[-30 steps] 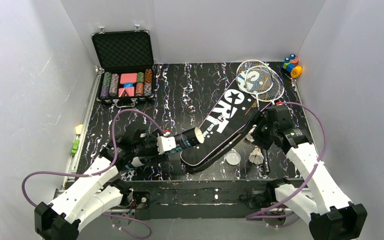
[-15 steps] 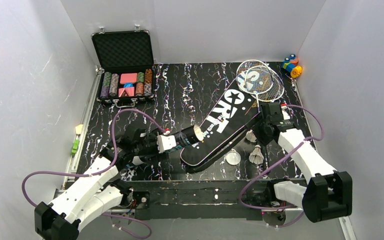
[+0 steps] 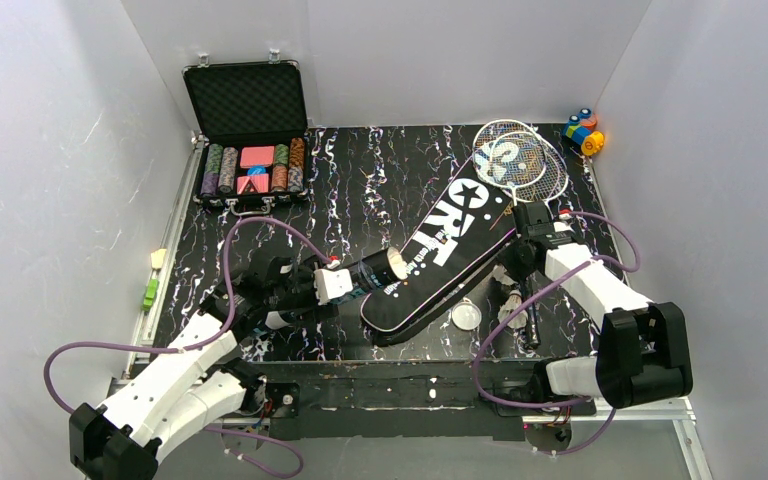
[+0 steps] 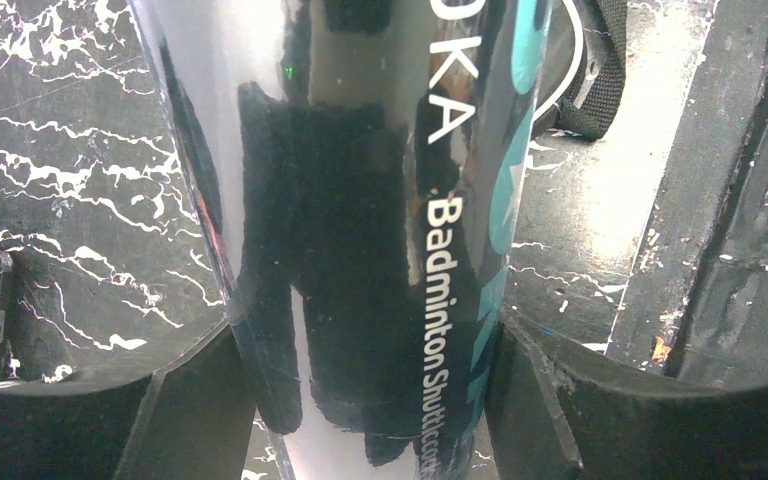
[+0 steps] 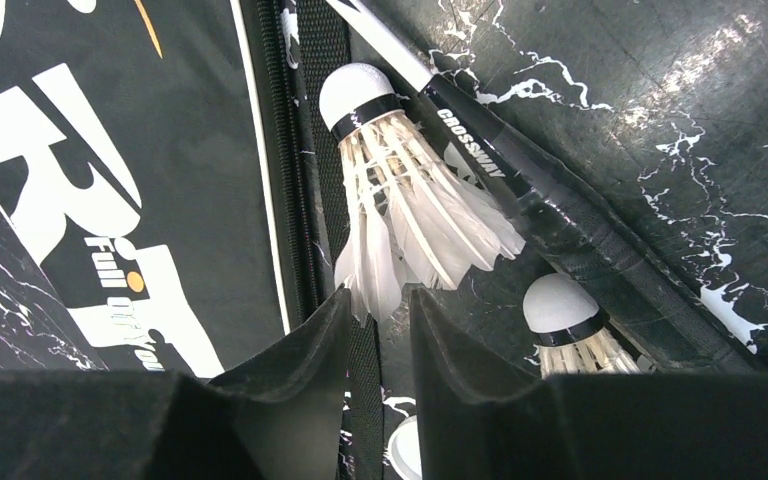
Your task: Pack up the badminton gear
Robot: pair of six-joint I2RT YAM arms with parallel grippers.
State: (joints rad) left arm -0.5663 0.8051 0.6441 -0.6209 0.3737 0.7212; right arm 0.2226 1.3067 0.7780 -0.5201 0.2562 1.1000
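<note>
I count two rackets (image 3: 516, 160), heads by the far right corner of the tabletop (image 3: 360, 170). One bag (image 3: 440, 250) lies diagonal mid-tabletop. One tube (image 4: 360, 150) is clamped in left claw (image 4: 360, 370). Two shuttlecocks (image 5: 400, 190) near the front right edge. Right claw (image 5: 378, 310) straddles one's feather tips; can't tell if it's pinching. Second shuttlecock (image 5: 570, 320) is half cut off.

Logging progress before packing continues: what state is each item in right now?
Poker case: open.
Tube: open-ended, clamped in left gripper.
Bag: lying flat.
Rackets: outside bag, heads overlapping.
Shuttlecock: feathers between right gripper fingers, grip unclear.
Other shuttlecock: lying loose.
</note>
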